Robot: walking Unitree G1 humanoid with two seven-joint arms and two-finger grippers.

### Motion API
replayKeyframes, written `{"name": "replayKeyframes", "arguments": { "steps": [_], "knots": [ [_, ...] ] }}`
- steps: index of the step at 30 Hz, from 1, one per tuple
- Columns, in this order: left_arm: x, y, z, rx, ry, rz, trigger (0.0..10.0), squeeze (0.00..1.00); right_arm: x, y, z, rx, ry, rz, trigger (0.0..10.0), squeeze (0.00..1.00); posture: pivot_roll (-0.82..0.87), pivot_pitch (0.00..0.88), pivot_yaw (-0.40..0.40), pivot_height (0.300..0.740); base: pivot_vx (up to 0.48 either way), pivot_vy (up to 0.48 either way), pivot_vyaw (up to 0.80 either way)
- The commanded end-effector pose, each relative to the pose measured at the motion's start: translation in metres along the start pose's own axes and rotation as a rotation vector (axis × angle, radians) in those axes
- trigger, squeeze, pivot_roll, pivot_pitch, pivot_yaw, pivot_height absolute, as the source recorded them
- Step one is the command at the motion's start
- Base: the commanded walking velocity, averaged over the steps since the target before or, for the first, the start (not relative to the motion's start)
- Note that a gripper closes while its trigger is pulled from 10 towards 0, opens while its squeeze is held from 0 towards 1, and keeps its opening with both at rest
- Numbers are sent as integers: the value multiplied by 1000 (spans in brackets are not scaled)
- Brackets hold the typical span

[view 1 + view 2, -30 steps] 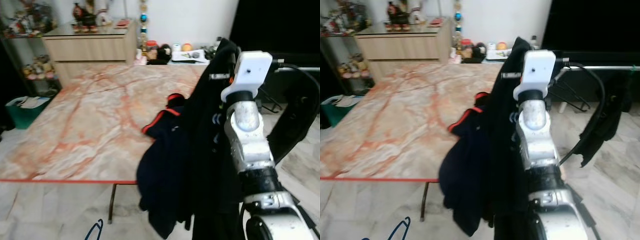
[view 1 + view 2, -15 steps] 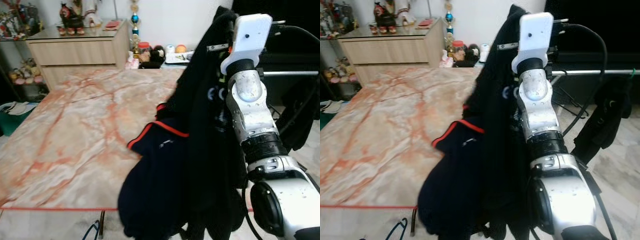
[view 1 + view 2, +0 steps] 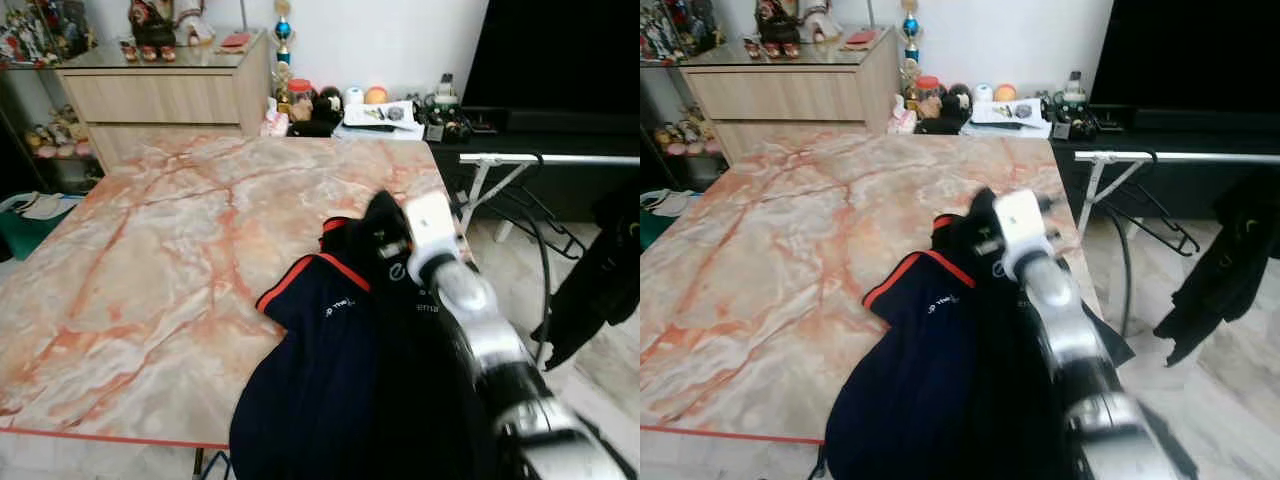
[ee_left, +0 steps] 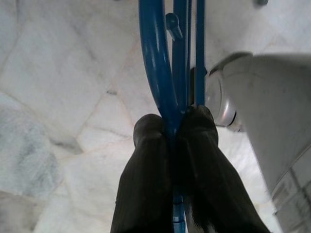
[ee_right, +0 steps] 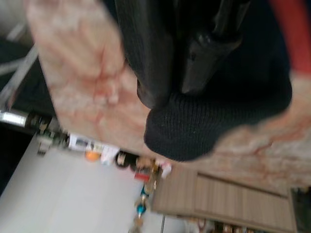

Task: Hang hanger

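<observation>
Hanger [image 4: 163, 73], thin stiff blue plastic and probably light, sits clamped in left pincer [image 4: 171, 127]; right pincer [image 5: 192, 68] grips dark garment [image 3: 330, 390] at table [image 3: 150, 260] edge

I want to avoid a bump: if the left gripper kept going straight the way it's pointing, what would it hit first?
Most likely the pale marble floor. The left gripper is shut on the blue hanger and points down at it, though depth is unclear.

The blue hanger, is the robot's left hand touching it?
Touching. The left wrist view shows the left gripper with both black fingers pressed against the blue hanger, no gap.
</observation>
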State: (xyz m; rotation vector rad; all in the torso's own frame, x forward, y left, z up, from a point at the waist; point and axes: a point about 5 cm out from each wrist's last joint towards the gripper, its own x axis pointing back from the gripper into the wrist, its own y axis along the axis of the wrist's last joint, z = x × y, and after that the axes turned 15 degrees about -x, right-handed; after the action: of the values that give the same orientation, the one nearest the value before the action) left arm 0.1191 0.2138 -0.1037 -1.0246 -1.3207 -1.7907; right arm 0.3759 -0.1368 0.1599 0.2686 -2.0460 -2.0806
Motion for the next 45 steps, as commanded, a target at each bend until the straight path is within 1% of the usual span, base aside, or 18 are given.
{"name": "replayKeyframes", "arguments": {
  "steps": [1, 6, 7, 8, 9, 10, 11, 17, 19, 21, 24, 26, 31, 32, 34, 35, 38, 45],
  "knots": [
    [-1, 1, -4, -8, 0, 3, 10000, 0, 12, -1, -1, -28, -8, -9, 10000, 0, 92, 0, 33, 740, 0, 0, 0],
    [0, 1, 3, -17, 3, -8, 10000, 0, 37, -11, -12, -94, -110, -12, 10000, 0, 88, 0, 34, 740, 0, 0, 0],
    [0, 2, 4, -19, 3, -12, 10000, 0, 40, -12, -14, -103, -131, -15, 10000, 82, 88, 0, 34, 740, 0, 0, 0],
    [0, 3, 4, -21, 3, -14, 10000, 0, 43, -12, -16, -113, -155, -18, 10000, 384, 88, 0, 35, 740, 0, 0, 0],
    [0, 4, 5, -23, 3, -18, 10000, 0, 48, -13, -17, -126, -183, -19, 10000, 780, 87, 0, 34, 740, 0, 0, 0],
    [-1, 5, 4, -25, 2, -20, 10000, 0, 51, -15, -18, -133, -205, -19, 10000, 984, 87, 0, 34, 740, 0, 0, 0],
    [-1, 6, 4, -27, 1, -23, 10000, 0, 56, -17, -18, -134, -225, -17, 10000, 1000, 87, 0, 34, 740, 0, 0, 0],
    [0, 4, -2, -36, -9, -27, 10000, 0, 82, -28, -10, -187, -285, 29, 10000, 1000, 86, 0, 33, 740, 0, 0, 0],
    [2, -4, 5, -37, -6, -18, 10000, 0, 86, -33, -7, -190, -267, 57, 10000, 1000, 86, 0, 33, 740, 0, 0, 0],
    [7, -15, 20, -35, 4, -9, 10000, 0, 89, -37, -2, -189, -226, 93, 10000, 1000, 86, 0, 32, 740, 0, 0, 0],
    [9, -20, 29, -32, 12, -4, 10000, 0, 90, -36, -1, -141, -182, 115, 10000, 1000, 87, 0, 31, 740, 0, 0, 0],
    [13, -26, 40, -29, 24, 2, 10000, 0, 92, -30, -4, -84, -137, 95, 10000, 1000, 86, 0, 30, 740, 0, 0, 0],
    [17, -31, 50, -16, 39, 6, 10000, 0, 97, -14, -15, -114, -200, -18, 10000, 1000, 83, 0, 25, 740, 0, 0, 0],
    [17, -32, 51, -11, 41, 5, 10000, 0, 100, -12, -16, -134, -249, -51, 10000, 545, 83, 0, 25, 740, 0, 0, 0],
    [17, -32, 51, -8, 41, 3, 10000, 0, 101, -12, -17, -144, -268, -60, 10000, 545, 81, 3, 23, 740, 0, 0, 0],
    [16, -30, 50, -5, 41, -1, 10000, 0, 104, -14, -13, -171, -293, -69, 10000, 0, 81, 3, 23, 740, 0, 0, 0],
    [14, -25, 48, -8, 47, 0, 10000, 0, 107, -16, -4, -225, -307, -95, 10000, 0, 85, 7, 23, 740, 0, 0, 0],
    [8, -16, 32, -61, 27, 20, 10000, 0, 105, -14, -1, -258, -331, -128, 10000, 0, 88, 7, 22, 740, 0, 0, 0]
  ]
}}
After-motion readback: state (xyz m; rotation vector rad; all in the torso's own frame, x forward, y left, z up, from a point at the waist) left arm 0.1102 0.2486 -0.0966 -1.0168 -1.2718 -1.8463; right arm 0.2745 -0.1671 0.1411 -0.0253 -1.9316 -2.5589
